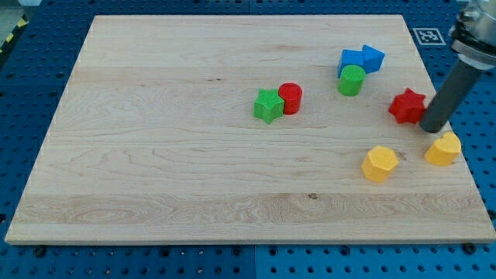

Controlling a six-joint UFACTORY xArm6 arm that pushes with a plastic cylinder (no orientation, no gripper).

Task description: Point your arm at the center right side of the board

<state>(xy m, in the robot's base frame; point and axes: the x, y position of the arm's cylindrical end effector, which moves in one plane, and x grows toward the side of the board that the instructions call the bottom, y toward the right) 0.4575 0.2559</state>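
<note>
Touching my tip point(432, 127) (right edge): red star point(406, 106).

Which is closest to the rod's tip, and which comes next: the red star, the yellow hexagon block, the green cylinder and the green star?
Measured from my tip in the camera view:
1. red star, right beside it on the view's left.
2. yellow hexagon block, below and to the left.
3. green cylinder, up and farther left.
4. green star, farthest, near the board's middle.
</note>
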